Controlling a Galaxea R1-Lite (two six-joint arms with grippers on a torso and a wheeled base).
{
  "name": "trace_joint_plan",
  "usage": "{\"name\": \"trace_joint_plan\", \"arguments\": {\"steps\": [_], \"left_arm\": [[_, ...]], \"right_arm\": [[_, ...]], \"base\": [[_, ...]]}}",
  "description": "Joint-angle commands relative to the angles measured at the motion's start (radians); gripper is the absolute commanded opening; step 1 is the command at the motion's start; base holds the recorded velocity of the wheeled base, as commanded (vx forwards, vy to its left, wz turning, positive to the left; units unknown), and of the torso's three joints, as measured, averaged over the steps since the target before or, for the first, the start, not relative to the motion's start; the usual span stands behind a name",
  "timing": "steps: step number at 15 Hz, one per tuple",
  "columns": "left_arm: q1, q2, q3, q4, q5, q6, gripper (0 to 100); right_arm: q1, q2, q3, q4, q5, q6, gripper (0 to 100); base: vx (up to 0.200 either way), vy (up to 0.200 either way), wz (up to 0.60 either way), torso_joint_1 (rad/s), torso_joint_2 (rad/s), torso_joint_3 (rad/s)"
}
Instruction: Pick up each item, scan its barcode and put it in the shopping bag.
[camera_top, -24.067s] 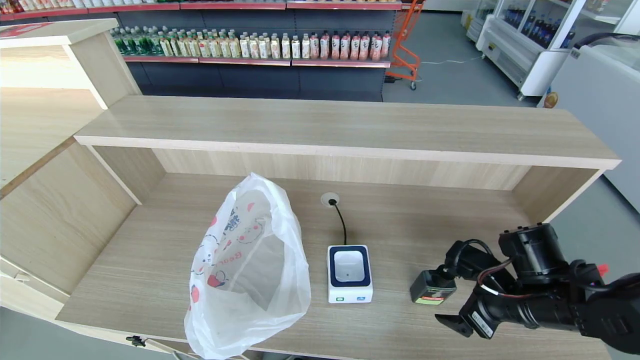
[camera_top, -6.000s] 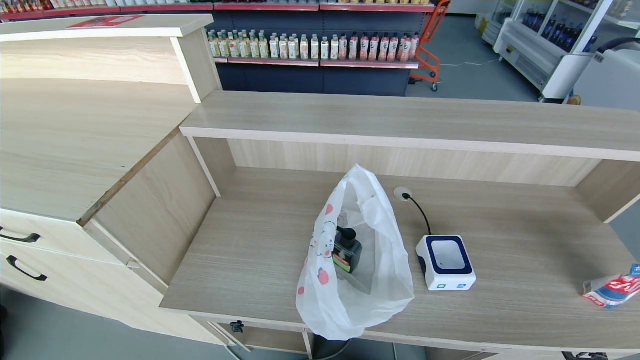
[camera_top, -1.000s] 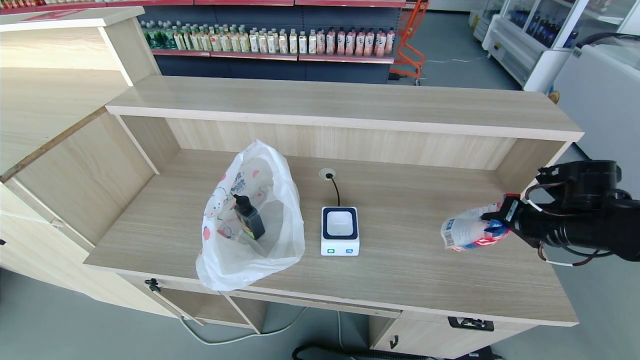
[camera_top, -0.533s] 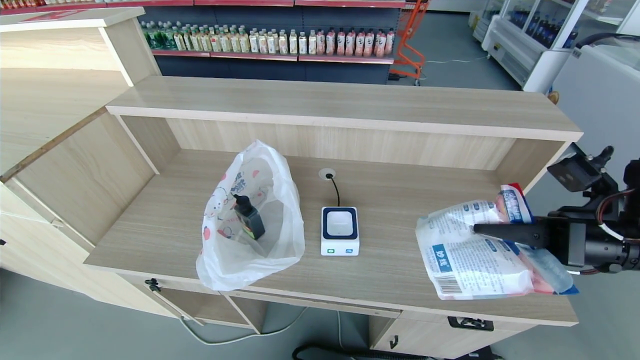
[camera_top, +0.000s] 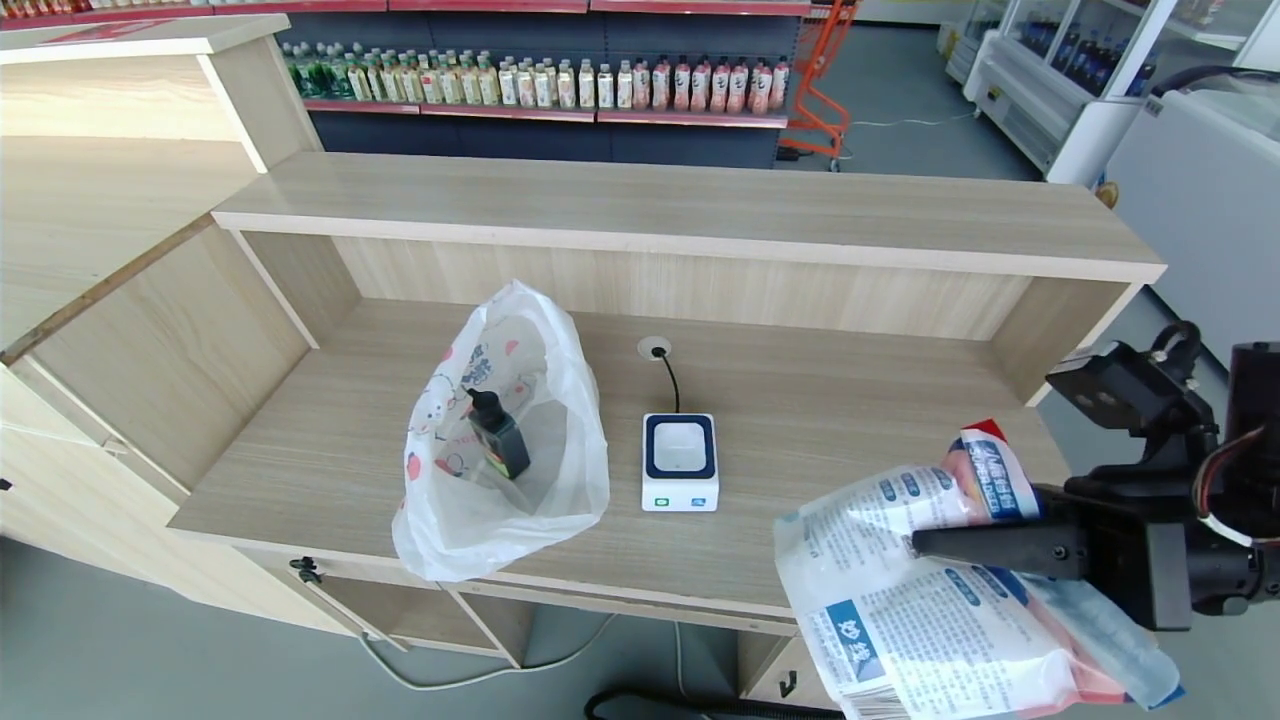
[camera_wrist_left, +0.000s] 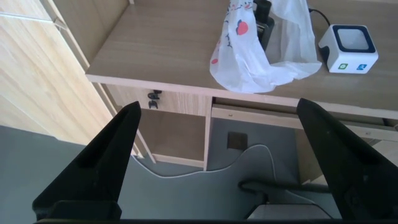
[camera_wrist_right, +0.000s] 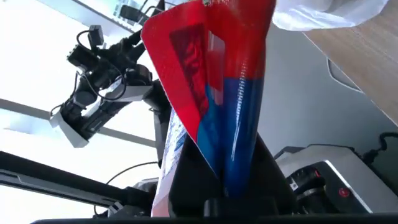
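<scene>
Swinging down and toward me over the last half second, the packet (camera_top: 900, 610) hangs lower and closer to the head camera than before, off the front right corner of the counter (camera_top: 860, 450) and well apart from the scanner (camera_top: 680, 462). It is a soft plastic pouch. The side facing the head camera is white with blue print, and the sealed top is red and blue. On the right wrist view the packet (camera_wrist_right: 211, 81) shows its red and blue side. My right gripper (camera_top: 925, 545) is pinched onto it near the sealed end, one dark finger lying across the white face, and the pouch droops below the grip.

The shopping bag (camera_top: 500, 480) stands open on the counter, just left of the scanner, with its bottom sagging over the front edge. It is thin white plastic with red cartoon prints. Inside it a dark bottle (camera_top: 497, 442) with a black cap leans at a tilt.

The scanner is white with a dark blue frame, window facing up, and its cable (camera_top: 672, 385) runs to a hole in the counter behind it.

My left gripper (camera_wrist_left: 217, 109) hangs out in front of the counter, above its top, fingers spread wide.
</scene>
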Motion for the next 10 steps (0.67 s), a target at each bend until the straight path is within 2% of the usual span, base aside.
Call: {"name": "trace_joint_plan", "arguments": {"steps": [1,2,4,10], "left_arm": [[0.000,0.000,0.000,0.000,0.001,0.000,100],[0.000,0.000,0.000,0.000,0.001,0.000,100],[0.000,0.000,0.000,0.000,0.001,0.000,100],[0.000,0.000,0.000,0.000,0.001,0.000,100]], "right_arm": [[0.015,-0.046,0.010,0.001,-0.042,0.075,0],[0.016,-0.051,0.013,0.001,-0.071,0.094,0],[0.067,-0.052,0.010,0.028,-0.198,0.125,0],[0.216,-0.055,-0.004,0.037,-0.255,0.186,0]], "base": [[0.000,0.000,0.00,0.000,0.00,0.000],[0.000,0.000,0.00,0.000,0.00,0.000],[0.000,0.000,0.00,0.000,0.00,0.000],[0.000,0.000,0.00,0.000,0.00,0.000]]}}
